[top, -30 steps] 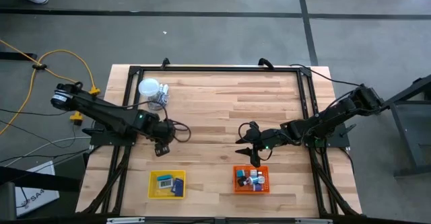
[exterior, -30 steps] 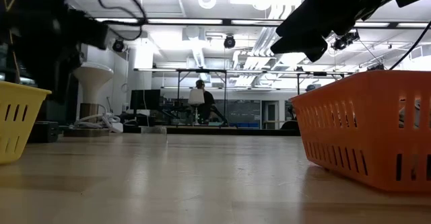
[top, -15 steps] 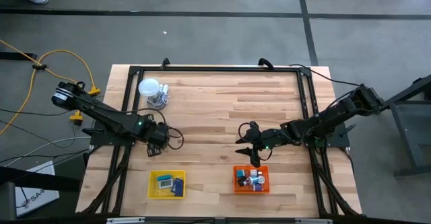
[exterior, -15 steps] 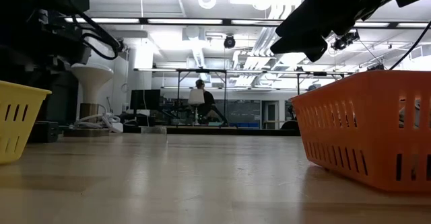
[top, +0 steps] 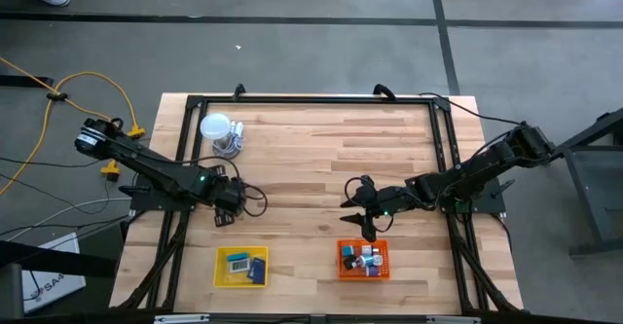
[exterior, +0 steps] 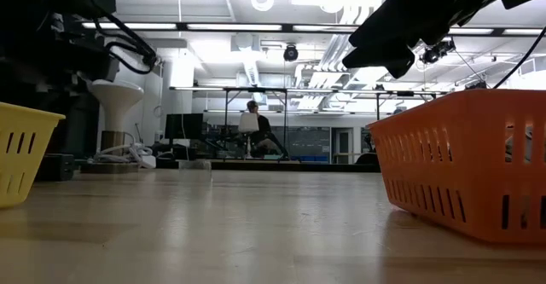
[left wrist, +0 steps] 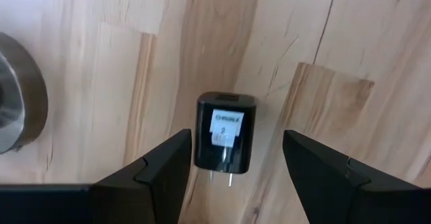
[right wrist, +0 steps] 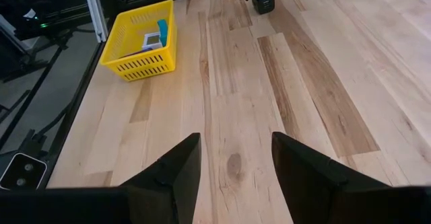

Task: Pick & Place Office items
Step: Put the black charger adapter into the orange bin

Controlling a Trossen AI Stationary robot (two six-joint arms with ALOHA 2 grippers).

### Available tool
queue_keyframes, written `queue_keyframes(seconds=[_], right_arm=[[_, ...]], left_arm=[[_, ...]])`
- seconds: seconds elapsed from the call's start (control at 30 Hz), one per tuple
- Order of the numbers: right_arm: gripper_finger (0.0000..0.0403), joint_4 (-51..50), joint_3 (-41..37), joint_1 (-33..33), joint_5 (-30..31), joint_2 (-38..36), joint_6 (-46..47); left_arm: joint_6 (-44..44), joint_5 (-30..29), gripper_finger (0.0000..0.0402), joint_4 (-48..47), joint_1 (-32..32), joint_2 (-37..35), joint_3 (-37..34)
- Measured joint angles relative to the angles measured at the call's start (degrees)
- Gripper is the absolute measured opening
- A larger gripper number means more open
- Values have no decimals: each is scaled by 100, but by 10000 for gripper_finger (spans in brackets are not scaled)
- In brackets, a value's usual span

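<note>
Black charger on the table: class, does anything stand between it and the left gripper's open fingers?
Nothing visible does. In the left wrist view the charger lies flat on bare wood, framed by the open left gripper, with only table between them. A metal base sits off to one side, clear of the fingers.

A small black plug block (left wrist: 225,133) with a white label lies flat on the wood — centred between the open left jaws, touching neither, prongs toward the wrist.
</note>
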Motion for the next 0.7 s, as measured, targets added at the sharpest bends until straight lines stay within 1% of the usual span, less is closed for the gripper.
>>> queue_keyframes(seconds=[0.2, 0.7], right_arm=[[169, 0, 0, 0, -22, 0, 0], [169, 0, 0, 0, -24, 0, 9]], left_arm=[[-33, 124, 226, 239, 2, 0, -248], [-90, 131, 226, 642, 2, 0, -533]])
